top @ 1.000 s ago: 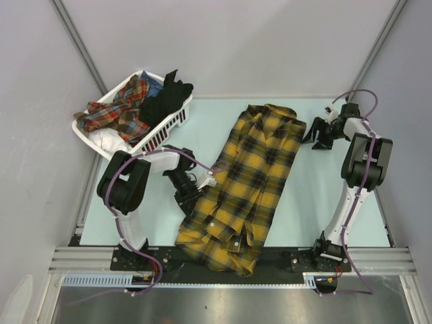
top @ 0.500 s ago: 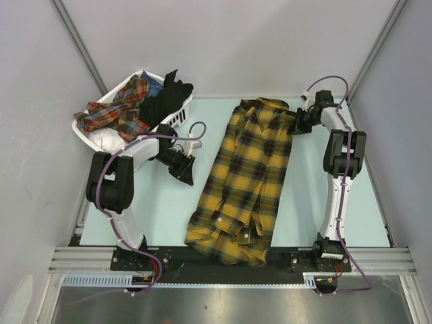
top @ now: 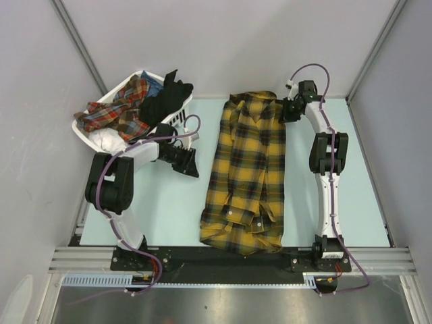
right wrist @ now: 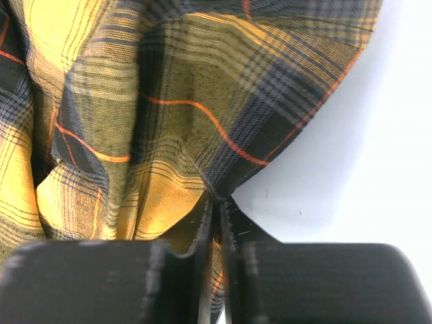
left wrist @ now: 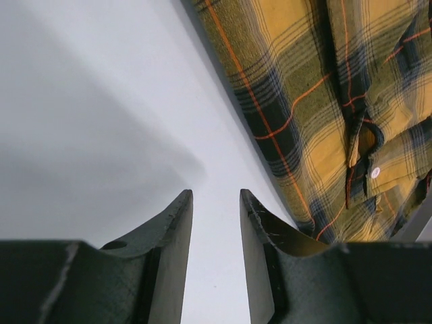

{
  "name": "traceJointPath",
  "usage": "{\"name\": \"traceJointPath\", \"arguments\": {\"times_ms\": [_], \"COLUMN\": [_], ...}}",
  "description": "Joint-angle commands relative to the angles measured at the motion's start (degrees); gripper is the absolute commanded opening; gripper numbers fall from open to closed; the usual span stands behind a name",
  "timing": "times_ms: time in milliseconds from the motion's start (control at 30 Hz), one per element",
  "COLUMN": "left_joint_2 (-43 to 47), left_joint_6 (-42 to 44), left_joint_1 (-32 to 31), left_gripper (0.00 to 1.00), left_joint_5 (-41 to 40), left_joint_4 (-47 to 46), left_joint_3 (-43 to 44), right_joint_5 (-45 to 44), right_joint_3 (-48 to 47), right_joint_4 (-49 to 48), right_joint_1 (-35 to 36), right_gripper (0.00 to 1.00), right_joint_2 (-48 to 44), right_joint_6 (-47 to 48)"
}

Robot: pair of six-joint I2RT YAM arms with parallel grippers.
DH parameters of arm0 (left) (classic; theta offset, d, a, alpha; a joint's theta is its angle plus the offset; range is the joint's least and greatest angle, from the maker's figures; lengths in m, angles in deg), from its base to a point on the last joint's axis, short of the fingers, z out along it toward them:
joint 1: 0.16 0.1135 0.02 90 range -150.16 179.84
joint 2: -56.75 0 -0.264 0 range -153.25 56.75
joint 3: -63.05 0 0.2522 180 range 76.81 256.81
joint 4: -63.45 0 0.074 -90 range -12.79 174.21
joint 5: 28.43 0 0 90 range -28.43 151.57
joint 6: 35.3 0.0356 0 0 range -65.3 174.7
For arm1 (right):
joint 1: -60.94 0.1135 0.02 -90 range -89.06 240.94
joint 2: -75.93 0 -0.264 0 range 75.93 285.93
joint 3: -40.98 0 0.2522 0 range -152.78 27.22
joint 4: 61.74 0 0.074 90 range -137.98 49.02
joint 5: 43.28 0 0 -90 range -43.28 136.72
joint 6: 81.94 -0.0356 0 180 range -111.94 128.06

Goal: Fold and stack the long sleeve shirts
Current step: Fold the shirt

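We saw the mustard-yellow and black plaid button-up shirt (top: 246,172) lying down the middle of the pale green table (top: 358,182), folded lengthwise into a narrow band, with its collar at the far end and buttoned cuffs bunched at the near end. The right gripper (right wrist: 217,202) had its jaws clamped on the far right edge of the cloth. The left gripper (left wrist: 216,202) hung near the left edge, jaws apart and holding nothing.

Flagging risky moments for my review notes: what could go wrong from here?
The right hand pinches only a thin edge of the shirt, so a pull could slip it free. The left hand is open and off the cloth, so one-sided pulling may skew the shirt.
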Motion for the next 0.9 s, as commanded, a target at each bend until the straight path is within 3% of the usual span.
{"name": "traceJointPath", "arguments": {"times_ms": [0, 100, 133, 233, 300, 400, 533, 633, 667, 733, 767, 833, 867], "left_joint_2": [-0.64, -2.92, -3.54, -4.08, -3.9, -3.11, 0.83, 4.35, 7.58, 12.33, 18.36, 24.2, 27.36], "left_joint_6": [-3.51, -3.95, -4.21, -4.65, -5.96, -8.86, -10.37, -7.31, -5.37, -0.02, 6.1, 16.55, 19.49], "left_joint_1": [-1.58, -4.3, -5.1, -8.61, -10.63, -12.13, -13.89, -14.25, -14.25, -14.34, -14.42, -14.86, -15.04], "left_gripper": [0.4, 0.4, 0.4, 0.41, 0.37, 0.22, 0.21, 0.32, 0.41, 0.49, 0.6, 0.8, 0.99], "left_joint_5": [2.64, 2.11, 2.37, 2.11, 2.37, 3.08, 4.04, 2.65, 1.94, 0.01, -3.3, -5.35, -5.97], "left_joint_4": [-4.09, -3.13, -3.04, -3.3, -4.0, -5.85, -8.48, -8.32, -7.53, -4.55, -4.36, -5.23, -5.93], "left_joint_3": [-0.97, -0.62, -0.61, -2.01, -3.51, -7.11, -11.24, -10.11, -9.24, -5.9, -5.37, -5.45, -5.88], "right_joint_5": [-5.65, -4.78, -3.99, -1.8, 1.27, 5.67, 7.71, 9.72, 10.95, 14.99, 16.92, 22.72, 23.17], "right_joint_3": [2.52, 3.93, 4.28, 7.17, 12.76, 23.3, 34.56, 42.91, 45.91, 53.97, 56.2, 61.29, 65.24], "right_joint_4": [-0.13, 0.31, 1.1, 3.64, 4.36, 0.87, -2.58, -6.52, -8.72, -15.22, -16.98, -21.38, -22.35], "right_joint_1": [-0.29, -3.01, -4.06, -5.39, -7.05, -9.08, -10.22, -10.75, -11.19, -12.16, -12.33, -12.07, -11.37], "right_gripper": [0.17, 0.29, 0.42, 0.55, 0.59, 0.65, 0.72, 0.73, 0.75, 0.92, 0.98, 1.0, 1.0], "right_joint_2": [-1.18, -3.99, -4.69, -8.38, -13.21, -23.04, -35.26, -45.89, -48.96, -58.37, -61.01, -68.55, -71.12], "right_joint_6": [1.85, 1.93, 2.11, 3.86, 5.44, 7.46, 13.51, 17.65, 18.62, 21.51, 23.1, 25.92, 26.62]}}
